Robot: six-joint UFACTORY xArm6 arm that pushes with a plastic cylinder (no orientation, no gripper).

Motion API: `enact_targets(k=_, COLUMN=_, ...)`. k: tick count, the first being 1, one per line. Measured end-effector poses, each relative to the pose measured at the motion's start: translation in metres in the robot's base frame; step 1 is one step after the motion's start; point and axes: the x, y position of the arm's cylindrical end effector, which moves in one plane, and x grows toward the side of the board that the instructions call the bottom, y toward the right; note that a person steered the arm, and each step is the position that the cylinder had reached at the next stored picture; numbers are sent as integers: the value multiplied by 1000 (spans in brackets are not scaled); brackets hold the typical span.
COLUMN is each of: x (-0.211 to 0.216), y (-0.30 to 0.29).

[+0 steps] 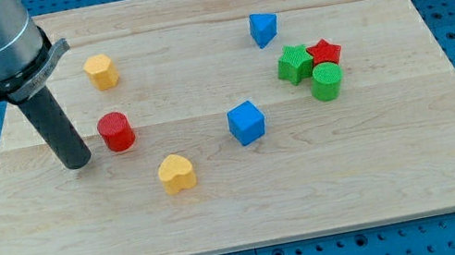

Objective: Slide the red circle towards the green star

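Observation:
The red circle (116, 131) stands on the wooden board (240, 200) at the view's left of centre. My tip (78, 162) rests on the board just left of the red circle, a small gap from it. The green star (294, 64) lies at the view's right, far from the red circle. It touches a red star (325, 53) on its right and a green circle (327, 82) at its lower right.
A yellow hexagon (101, 71) lies above the red circle. A yellow heart (176, 172) lies below and right of it. A blue cube (246, 122) sits between the red circle and the green star. A blue triangle (263, 28) lies near the top.

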Motion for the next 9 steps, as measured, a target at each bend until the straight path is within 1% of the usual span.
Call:
enact_targets(k=2, x=-1, y=26)
enact_targets(k=3, x=-6, y=30)
enact_targets(k=5, x=-8, y=-21)
enact_targets(k=6, x=-13, y=-33)
enact_targets(k=7, x=-22, y=-27)
enact_targets(k=9, x=-12, y=-7)
